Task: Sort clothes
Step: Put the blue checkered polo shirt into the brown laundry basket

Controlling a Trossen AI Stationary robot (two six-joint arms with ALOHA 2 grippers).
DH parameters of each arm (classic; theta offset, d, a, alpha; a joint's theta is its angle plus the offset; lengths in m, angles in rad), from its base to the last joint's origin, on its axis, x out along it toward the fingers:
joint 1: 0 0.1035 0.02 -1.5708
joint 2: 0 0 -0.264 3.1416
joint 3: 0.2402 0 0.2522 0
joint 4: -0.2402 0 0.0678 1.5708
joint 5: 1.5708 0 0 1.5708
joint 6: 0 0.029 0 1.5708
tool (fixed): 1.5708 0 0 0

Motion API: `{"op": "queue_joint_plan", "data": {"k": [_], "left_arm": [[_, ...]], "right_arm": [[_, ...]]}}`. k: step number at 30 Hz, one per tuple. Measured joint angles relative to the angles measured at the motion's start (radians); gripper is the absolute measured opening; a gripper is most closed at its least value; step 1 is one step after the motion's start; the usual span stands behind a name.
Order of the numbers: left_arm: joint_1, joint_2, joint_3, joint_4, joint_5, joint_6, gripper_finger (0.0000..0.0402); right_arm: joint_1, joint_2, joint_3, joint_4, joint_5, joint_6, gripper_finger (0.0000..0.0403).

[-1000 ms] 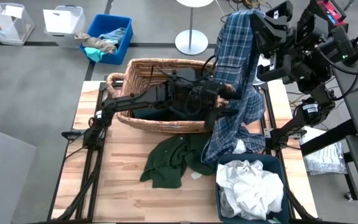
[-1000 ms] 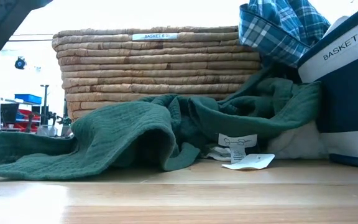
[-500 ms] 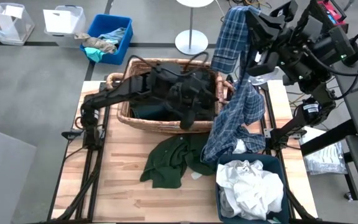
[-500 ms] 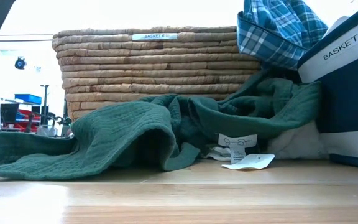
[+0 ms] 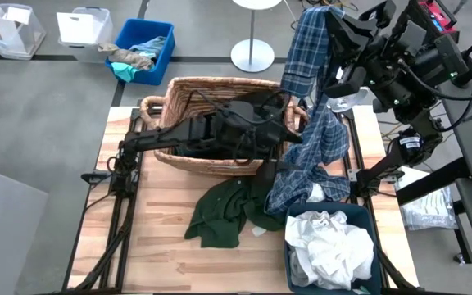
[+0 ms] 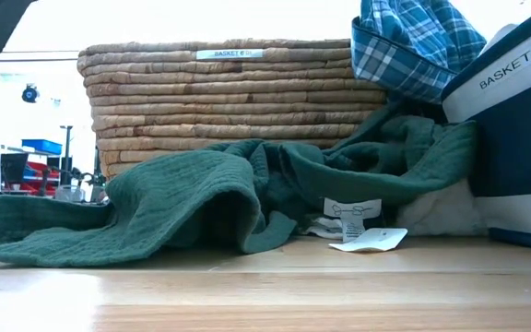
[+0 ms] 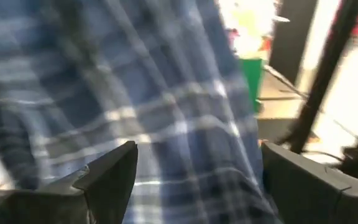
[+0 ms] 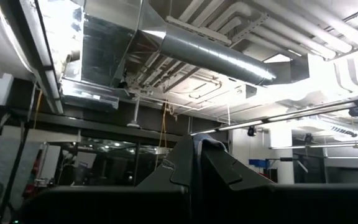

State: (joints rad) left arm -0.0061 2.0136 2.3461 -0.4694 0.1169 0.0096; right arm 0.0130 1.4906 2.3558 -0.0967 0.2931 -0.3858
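The right hand (image 5: 322,18), raised high, is clamping the plaid shirt (image 5: 306,123) (its tail is draping down to the desk (image 5: 162,246)). The left hand (image 5: 289,131), fingers (image 7: 114,174) spread apart, is facing that shirt just ahead, over the wicker basket (image 5: 179,94).

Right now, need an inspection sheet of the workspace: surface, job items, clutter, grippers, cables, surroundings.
Surface: wooden table, bare at front left.
Job's things: plaid shirt hangs from the raised right gripper; green garment lies on the table; white clothes fill the navy bin; wicker basket at the back.
Clutter: a loose paper tag by the green garment.
Grippers: left gripper open at the plaid shirt; right shut on it.
Cables: run along the left arm over the basket.
Surroundings: blue bin with rags on the floor.
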Motion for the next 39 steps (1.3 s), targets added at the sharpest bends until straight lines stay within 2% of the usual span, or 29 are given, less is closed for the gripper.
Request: {"op": "queue_joint_plan", "data": {"k": [3,5,9,12,15,17,19,20,21,30,35,39], "left_arm": [[-0.012,0.000,-0.001,0.016,0.058,0.013,0.0313],[-0.017,-0.007,-0.001,0.025,-0.007,0.004,0.0312],[-0.013,0.003,0.001,0.024,-0.211,0.009,0.0296],[-0.013,0.030,0.000,0.024,-0.245,0.012,0.0264],[-0.019,0.050,0.000,0.020,-0.267,0.035,0.0203],[-0.029,0.053,0.000,0.016,-0.286,0.065,0.0140],[-0.040,0.052,0.000,0.017,-0.293,0.109,0.0057],[-0.046,0.050,0.000,0.017,-0.293,0.127,0.0029],[-0.051,0.045,0.000,0.022,-0.293,0.136,0.0017],[-0.086,-0.091,0.008,0.061,-0.273,0.211,0.0000],[-0.099,-0.177,0.008,0.086,-0.222,0.219,0.0000],[-0.104,-0.228,0.008,0.123,-0.220,0.221,0.0000]], "right_arm": [[0.000,0.000,0.000,-0.002,0.044,-0.024,0.0009],[0.000,0.000,0.000,-0.003,0.048,-0.028,0.0009],[0.000,0.000,0.000,-0.003,0.048,-0.032,0.0009],[0.000,0.000,0.000,-0.003,0.048,-0.023,0.0009],[0.000,0.000,0.000,-0.003,0.048,-0.019,0.0009],[0.000,0.000,0.000,-0.003,0.048,-0.019,0.0009],[0.000,-0.001,0.000,-0.010,0.048,-0.018,0.0009],[0.000,-0.002,0.000,-0.015,0.048,-0.018,0.0009],[0.000,-0.003,0.000,-0.022,0.050,-0.018,0.0009],[0.000,-0.016,0.000,-0.181,0.199,-0.056,0.0009],[0.000,-0.023,0.000,-0.352,0.307,-0.045,0.0009],[0.000,-0.024,0.000,-0.523,0.319,-0.026,0.0010]]}}
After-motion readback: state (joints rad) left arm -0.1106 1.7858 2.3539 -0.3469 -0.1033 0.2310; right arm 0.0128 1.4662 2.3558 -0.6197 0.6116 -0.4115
